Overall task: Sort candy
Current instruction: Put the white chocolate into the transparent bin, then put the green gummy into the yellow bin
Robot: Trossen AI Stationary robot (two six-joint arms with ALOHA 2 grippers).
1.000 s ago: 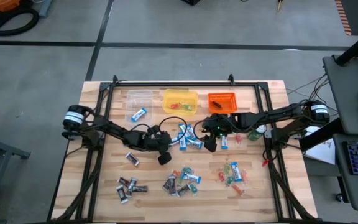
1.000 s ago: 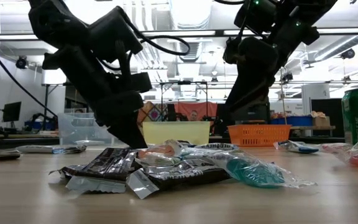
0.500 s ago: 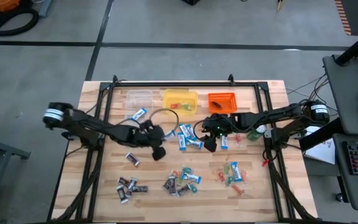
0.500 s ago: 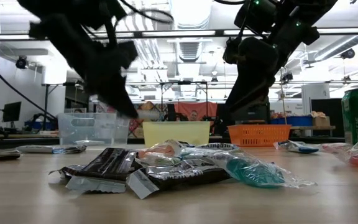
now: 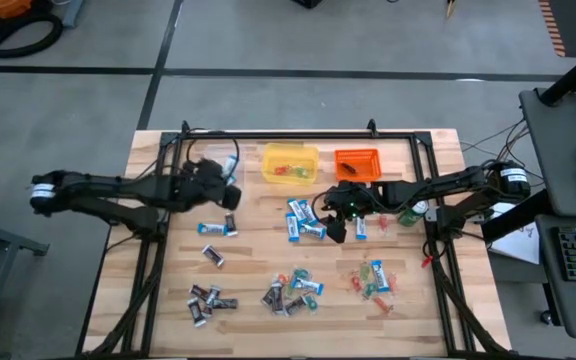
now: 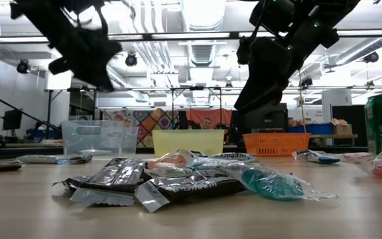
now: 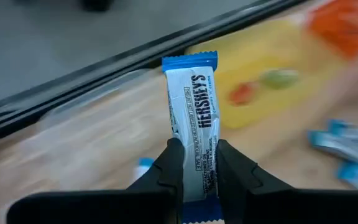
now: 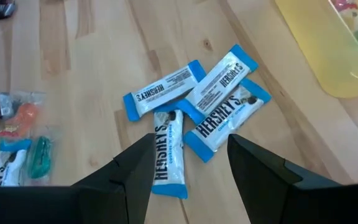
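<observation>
A wide workshop runs off behind the wooden table [image 5: 168, 300], ceiling lights and cluttered benches in the distance. Along the table's far edge stand three tubs: a clear tub [image 6: 98, 136], a yellow tub [image 5: 289, 163] with a few small sweets in it, and an orange tub [image 5: 356, 162].

The left gripper [image 5: 230, 168] is up over the far-left part of the table, where the clear tub stands, its fingers pinching a blue-and-white bar [image 7: 194, 118] by one end, so that the wrapper sticks out beyond the fingertips. This looks like the carry-and-drop step: next it needs to sit squarely over the tub and let go.

The right gripper [image 5: 340, 228] hovers near mid-table with its fingers about half open and nothing between them, right above a cluster of blue-and-white bars [image 8: 194, 102] that lie overlapping on the wood. It would have to come down and close on one.

Dark brown wrappers [image 5: 208, 298] and mixed small sweets [image 5: 373, 277] are scattered along the near side, unsorted.
</observation>
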